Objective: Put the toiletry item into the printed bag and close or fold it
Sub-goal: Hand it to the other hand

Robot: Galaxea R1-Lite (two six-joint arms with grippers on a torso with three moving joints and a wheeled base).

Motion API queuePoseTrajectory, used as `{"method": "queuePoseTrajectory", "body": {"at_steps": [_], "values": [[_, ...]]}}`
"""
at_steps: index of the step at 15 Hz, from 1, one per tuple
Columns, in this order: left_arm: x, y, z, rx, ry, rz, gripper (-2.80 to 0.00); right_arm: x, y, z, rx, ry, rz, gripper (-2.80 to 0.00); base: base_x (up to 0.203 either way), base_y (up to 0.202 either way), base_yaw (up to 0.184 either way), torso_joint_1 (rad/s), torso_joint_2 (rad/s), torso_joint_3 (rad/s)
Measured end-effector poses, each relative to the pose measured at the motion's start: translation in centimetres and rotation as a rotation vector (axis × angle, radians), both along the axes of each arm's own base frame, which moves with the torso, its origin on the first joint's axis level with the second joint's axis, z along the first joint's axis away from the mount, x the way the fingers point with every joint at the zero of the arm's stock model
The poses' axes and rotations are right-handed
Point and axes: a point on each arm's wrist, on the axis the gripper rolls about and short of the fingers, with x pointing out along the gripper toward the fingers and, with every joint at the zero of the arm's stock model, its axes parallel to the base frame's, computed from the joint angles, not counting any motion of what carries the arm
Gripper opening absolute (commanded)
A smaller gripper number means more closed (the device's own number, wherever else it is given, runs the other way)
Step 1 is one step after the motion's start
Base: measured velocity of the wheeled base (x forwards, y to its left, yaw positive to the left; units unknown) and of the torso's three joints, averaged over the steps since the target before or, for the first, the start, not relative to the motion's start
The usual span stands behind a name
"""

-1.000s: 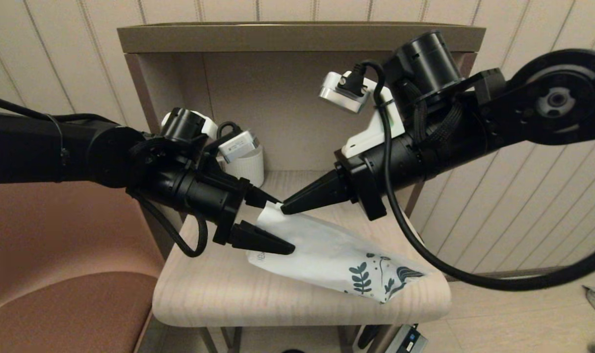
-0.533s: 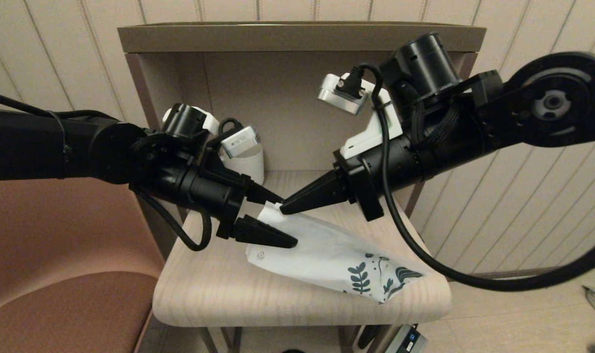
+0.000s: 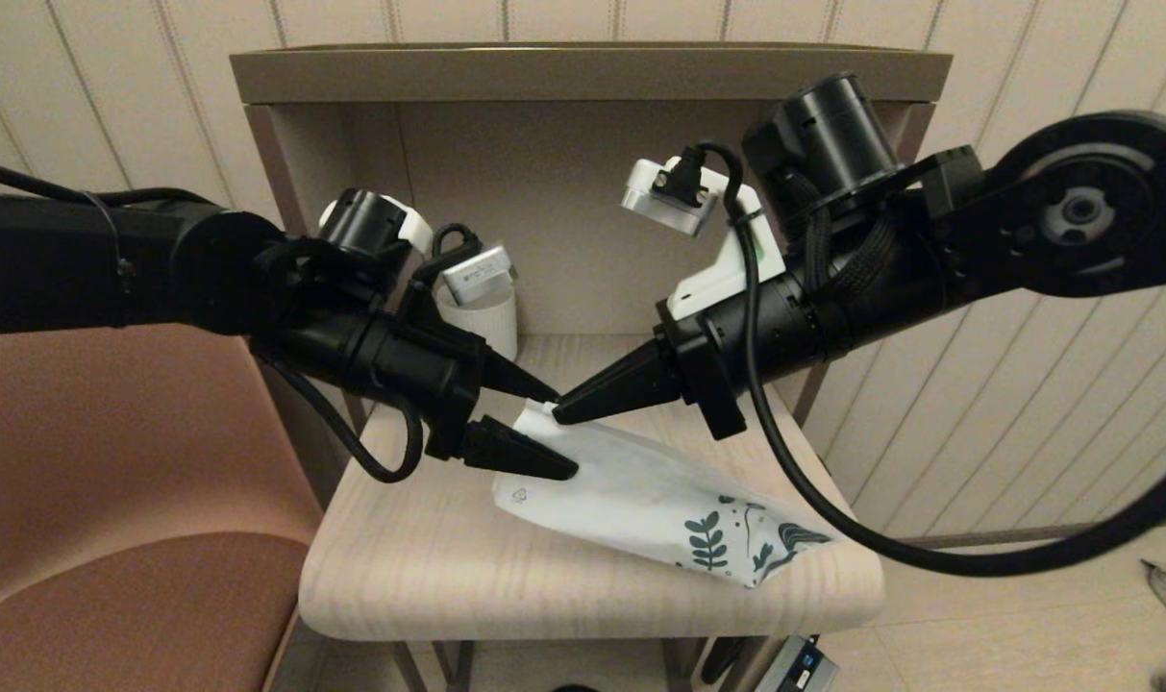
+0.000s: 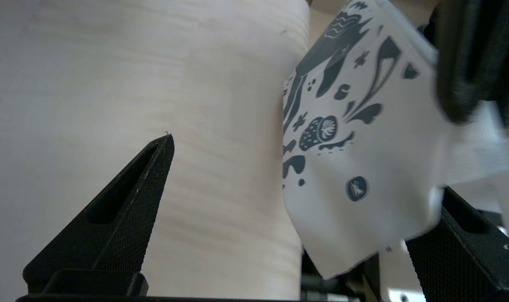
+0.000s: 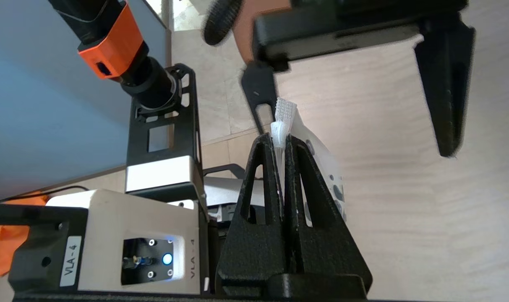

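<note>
The printed bag lies on the wooden shelf top, teal leaf prints at its right end and a small triangular mark near its left end. Its upper left corner rises to my right gripper. That gripper is shut on the bag's corner, whose crimped end pokes past the fingertips. My left gripper faces it, open and empty, one finger above the bag's raised end and one below. The bag hangs in front of the open left gripper.
A white ribbed mug stands at the back of the shelf behind my left wrist. The shelf has a back wall and a top board. A brown chair sits to the left. The bag's printed end lies near the shelf's front right edge.
My left gripper has lifted a little and its lower finger has come up, so the gap is slightly narrower. The bag's left end has shifted slightly right. The right gripper has barely moved.
</note>
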Motion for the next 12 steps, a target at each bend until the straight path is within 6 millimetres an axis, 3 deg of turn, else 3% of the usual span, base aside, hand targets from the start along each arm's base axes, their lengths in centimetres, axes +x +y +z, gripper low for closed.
{"method": "queuePoseTrajectory", "body": {"at_steps": [12], "values": [[-0.25,-0.49,0.33,0.005,0.061,-0.024,0.0,-0.03,0.05,0.49,0.002,-0.022,-0.014,-2.8,0.0,0.0,0.0,0.0,0.0,0.0]]}}
